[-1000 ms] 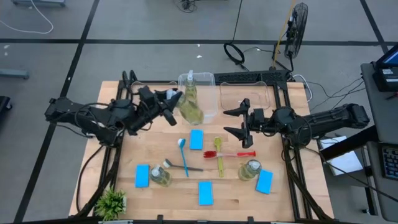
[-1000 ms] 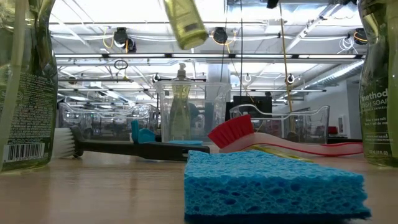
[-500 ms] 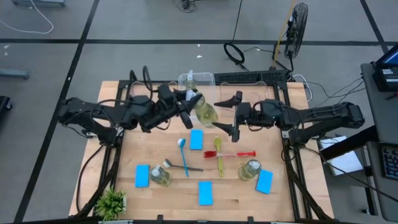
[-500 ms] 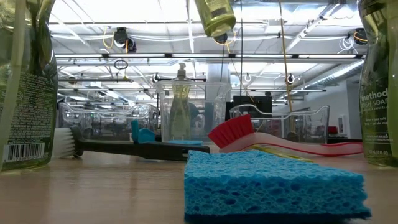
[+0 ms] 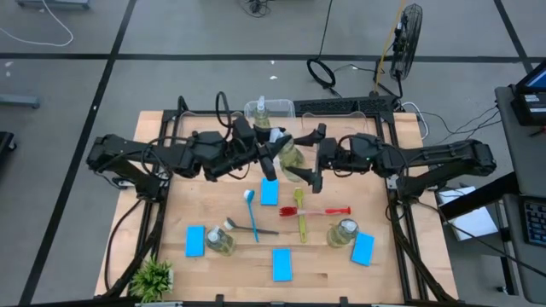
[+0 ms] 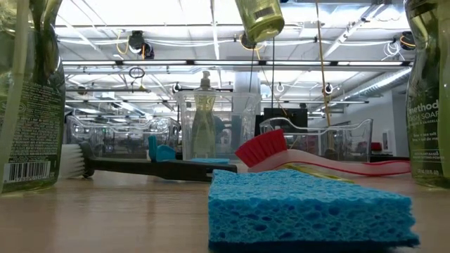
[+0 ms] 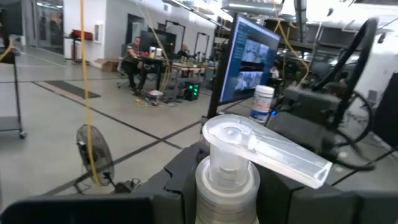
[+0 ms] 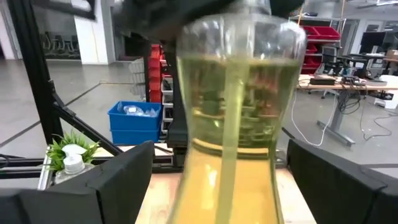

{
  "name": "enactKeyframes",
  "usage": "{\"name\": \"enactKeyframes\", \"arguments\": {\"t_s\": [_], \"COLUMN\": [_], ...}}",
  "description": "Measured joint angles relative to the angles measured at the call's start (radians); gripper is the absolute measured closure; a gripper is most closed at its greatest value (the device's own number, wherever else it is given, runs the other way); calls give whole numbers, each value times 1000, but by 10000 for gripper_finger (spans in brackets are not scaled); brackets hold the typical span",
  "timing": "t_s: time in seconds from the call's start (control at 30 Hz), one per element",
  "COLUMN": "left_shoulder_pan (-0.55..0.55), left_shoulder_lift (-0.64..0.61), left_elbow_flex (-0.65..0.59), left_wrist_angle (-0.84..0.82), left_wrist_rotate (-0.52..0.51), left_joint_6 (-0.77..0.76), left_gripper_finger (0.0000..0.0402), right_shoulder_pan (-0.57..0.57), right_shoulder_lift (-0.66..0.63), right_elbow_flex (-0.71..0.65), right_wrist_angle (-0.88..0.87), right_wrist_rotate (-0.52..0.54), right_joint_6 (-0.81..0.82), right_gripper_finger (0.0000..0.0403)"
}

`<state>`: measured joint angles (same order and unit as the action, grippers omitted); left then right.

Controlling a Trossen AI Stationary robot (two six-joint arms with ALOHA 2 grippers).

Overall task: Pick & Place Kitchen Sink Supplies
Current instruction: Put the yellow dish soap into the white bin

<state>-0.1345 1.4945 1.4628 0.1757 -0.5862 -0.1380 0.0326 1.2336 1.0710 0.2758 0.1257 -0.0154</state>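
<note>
**Bottle carried to mid-table, right gripper spread around it**

While a blue sponge [image 6: 309, 207] lies nearest in the low view, the soap bottle [image 5: 290, 156] now hangs high over the table's middle, moved right from beside the rear bin [image 5: 280, 109]. The left gripper [image 5: 275, 153] stays clenched on its neck. The right gripper [image 5: 309, 159] has come in, its fingers [image 8: 118, 180] released wide on either side of the bottle.

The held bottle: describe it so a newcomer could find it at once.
Look mid-table, above the rear sponge, where both arms meet. The bottle hangs there off the table, its top in the left gripper, between the right gripper's open fingers. The other bottles stand on surfaces.
</note>
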Motion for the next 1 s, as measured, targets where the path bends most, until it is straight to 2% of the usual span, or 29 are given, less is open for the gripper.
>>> {"name": "enactKeyframes", "arguments": {"t_s": [0.23,0.73,1.0], "left_shoulder_pan": [0,2,16], "left_shoulder_lift": [22,34,38], "left_elbow_flex": [0,0,0], "left_wrist_angle": [8,-22,-20], "left_wrist_rotate": [33,55,99], "left_joint_6": [-25,-46,-73], "left_gripper_finger": [287,287,287], "right_shoulder_pan": [-3,-8,-8], "right_shoulder_lift": [21,20,25], "right_elbow_flex": [0,0,0], "right_wrist_angle": [57,40,7], "right_wrist_rotate": [-1,-26,-26], "right_joint_6": [7,56,84], "right_gripper_finger": [48,75,79]}}
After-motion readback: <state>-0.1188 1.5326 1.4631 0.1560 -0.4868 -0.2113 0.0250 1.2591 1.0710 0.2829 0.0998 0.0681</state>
